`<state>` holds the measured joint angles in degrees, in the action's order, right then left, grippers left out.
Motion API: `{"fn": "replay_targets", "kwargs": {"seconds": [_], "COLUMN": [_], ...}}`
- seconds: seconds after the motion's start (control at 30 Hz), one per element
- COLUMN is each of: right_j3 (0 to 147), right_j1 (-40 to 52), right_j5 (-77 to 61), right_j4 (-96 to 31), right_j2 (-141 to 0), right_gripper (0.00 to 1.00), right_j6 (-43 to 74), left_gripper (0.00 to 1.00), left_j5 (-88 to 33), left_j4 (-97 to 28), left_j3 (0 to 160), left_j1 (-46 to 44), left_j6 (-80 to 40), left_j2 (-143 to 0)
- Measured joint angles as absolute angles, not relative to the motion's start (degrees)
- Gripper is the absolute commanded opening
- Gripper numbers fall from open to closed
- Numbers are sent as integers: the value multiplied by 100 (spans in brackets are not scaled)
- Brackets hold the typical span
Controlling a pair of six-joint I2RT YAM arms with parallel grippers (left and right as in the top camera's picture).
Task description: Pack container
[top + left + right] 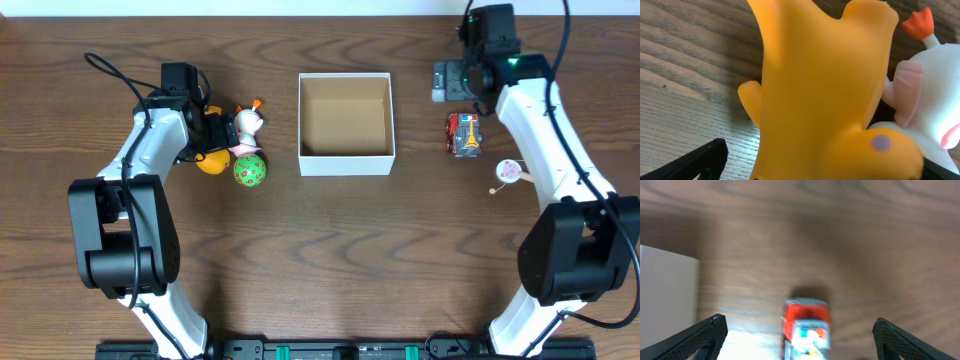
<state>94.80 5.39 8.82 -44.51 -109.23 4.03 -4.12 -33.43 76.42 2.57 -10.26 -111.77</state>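
Note:
The container [346,160], a square white box with a brown inside, stands empty at the table's middle; its white wall shows in the right wrist view [665,295]. My left gripper [215,132] is open around an orange toy [209,161], which fills the left wrist view [820,100] between the jaws [820,167]; a gap shows beside the left finger. A white toy with an orange top [248,124] [935,100] touches the orange one. My right gripper [455,82] [799,332] is open and empty above a red toy truck [462,134] [806,325].
A green spotted ball [250,169] lies next to the orange toy. A small pink-and-white lollipop-like toy [509,172] lies right of the truck. Both arms reach in from the table's front corners.

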Motion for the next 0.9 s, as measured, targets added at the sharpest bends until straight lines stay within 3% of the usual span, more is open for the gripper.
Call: {"fn": "replay_targets", "kwargs": {"seconds": [0.33, 0.9], "right_j3": [9207, 9131], "right_j1": [-158, -161], "right_j5": [1057, 434], "right_j4": [-4727, -4650], "right_j2": [-10932, -11268], "right_gripper": [95, 99], "right_j6": [357, 139], "left_gripper": [98, 98], "left_j5": [-412, -412], "left_j4": [-3341, -3343], "left_j3": [7642, 7642], "left_j1": [257, 257], "left_j6": [-1026, -1026], "left_j2": [-11177, -11177]}}
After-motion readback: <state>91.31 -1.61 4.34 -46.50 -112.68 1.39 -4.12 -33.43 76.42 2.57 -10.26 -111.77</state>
